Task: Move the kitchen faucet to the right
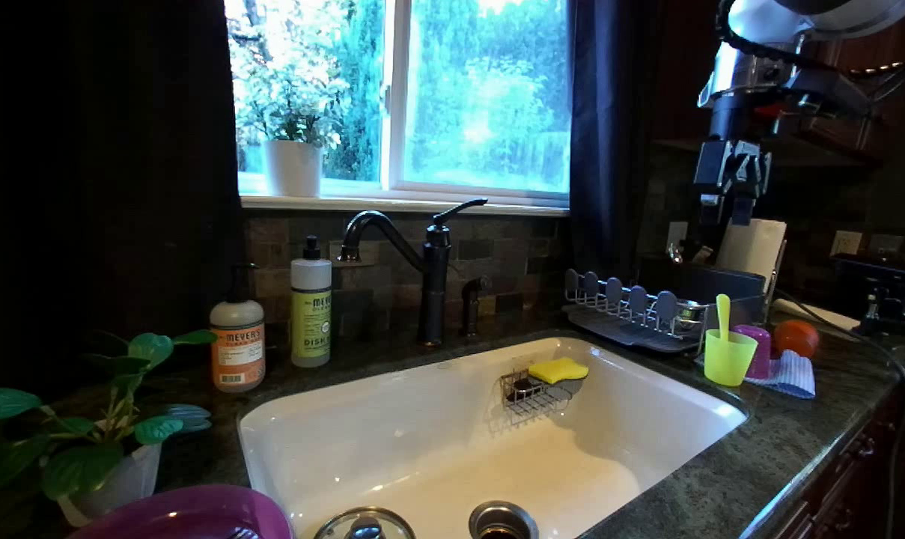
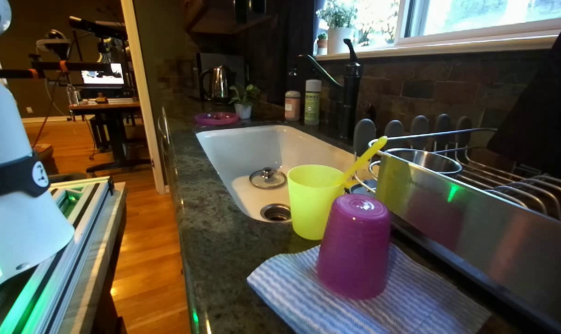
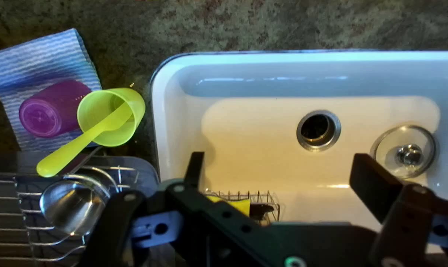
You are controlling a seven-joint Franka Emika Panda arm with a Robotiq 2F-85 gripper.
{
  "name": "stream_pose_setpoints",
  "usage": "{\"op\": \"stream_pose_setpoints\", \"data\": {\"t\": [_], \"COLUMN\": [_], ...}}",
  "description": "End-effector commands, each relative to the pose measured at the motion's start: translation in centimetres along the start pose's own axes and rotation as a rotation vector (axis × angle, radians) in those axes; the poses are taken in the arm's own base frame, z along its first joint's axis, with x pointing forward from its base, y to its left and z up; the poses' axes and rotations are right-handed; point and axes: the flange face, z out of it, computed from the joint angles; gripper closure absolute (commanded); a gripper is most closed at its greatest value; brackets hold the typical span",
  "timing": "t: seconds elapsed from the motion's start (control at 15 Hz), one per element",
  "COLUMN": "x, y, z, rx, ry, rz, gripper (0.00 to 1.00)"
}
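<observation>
One dark kitchen faucet [image 1: 433, 288] is standing upright at the back of the white sink [image 1: 377, 419], below the bright window [image 1: 489, 97]. In an exterior view, its curved spout [image 1: 396, 234] is pointing toward the left, to the side where the green-labelled soap bottle [image 1: 311, 322] is standing. The orange-labelled soap bottle [image 1: 237, 348] is standing beside that bottle, farther from the faucet. At the top of the faucet, the lever [image 1: 459, 211] is rising in a slope toward the opposite side.

The gripper [image 3: 283, 168] is hanging from the robot arm [image 1: 751, 67], apart from the faucet. In the wrist view, its two fingers [image 3: 375, 183] are standing wide apart from each other, and the sink is showing between them.

Inside the sink, a glass lid [image 3: 410, 154] is lying near the drain [image 3: 317, 129], and a yellow sponge [image 1: 559, 370] is resting on the wire caddy [image 1: 534, 403] at the back wall. On the dark countertop [image 2: 201, 199] beside the sink, the dish rack [image 2: 484, 232] is holding a metal container [image 3: 73, 205]. Near the rack, a yellow-green cup [image 2: 310, 204] is standing upright, and a utensil [image 2: 364, 160] of the same colour is leaning out of it. Just beside this cup, a purple cup [image 2: 354, 250] is standing upside down on the striped cloth [image 2: 285, 278]. At the opposite end of the sink, a purple plate [image 2: 217, 122] is lying near a potted plant [image 2: 244, 100].
</observation>
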Motion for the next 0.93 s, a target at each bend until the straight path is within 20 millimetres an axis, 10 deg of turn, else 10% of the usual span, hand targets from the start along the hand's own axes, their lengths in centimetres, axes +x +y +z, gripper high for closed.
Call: {"op": "stream_pose_setpoints", "data": {"t": [0.0, 0.6, 0.87], "x": [5.2, 16.3, 15.6], "y": [-2.0, -18.3, -18.7], "z": [-3.1, -7.8, -7.4], "rx": [-0.018, -0.033, -0.016], "ry": [0.107, 0.214, 0.232], "rz": [0.083, -0.092, -0.109], "gripper": [0.00, 0.00, 0.00]}}
